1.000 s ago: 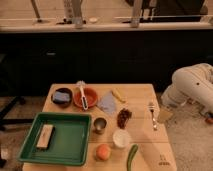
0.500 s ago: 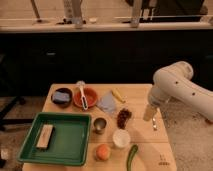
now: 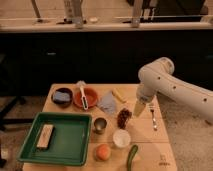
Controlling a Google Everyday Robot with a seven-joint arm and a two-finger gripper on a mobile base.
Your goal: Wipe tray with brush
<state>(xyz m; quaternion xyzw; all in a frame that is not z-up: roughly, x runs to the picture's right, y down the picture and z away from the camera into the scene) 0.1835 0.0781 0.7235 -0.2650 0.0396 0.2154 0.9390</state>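
Free from above over bare floor of tray (image 3: 70,137), ctr & right; left part taken by tan block (image 3: 45,136) lying inside. Crowded just right of tray rim: metal cup (image 3: 100,125), orange fruit (image 3: 103,151), white cup (image 3: 121,138). Brush (image 3: 84,97) across orange bowl (image 3: 91,100), open from above, hemmed by dark bowl (image 3: 62,96) on left, cloth (image 3: 106,103) on right. Gripper (image 3: 138,109) over table betw. reddish heap (image 3: 123,117) & fork (image 3: 153,117). Bare tabletop (image 3: 155,150) at front right corner.

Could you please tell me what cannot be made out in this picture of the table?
All in the camera view:
- Gripper, hanging beside the fork: its arm is cut off by the right edge.
- Tray: the pale block inside is too small to identify.
- Brush across the orange bowl: bristles too small to see.
- Green vegetable: lower end cut off by the bottom edge.
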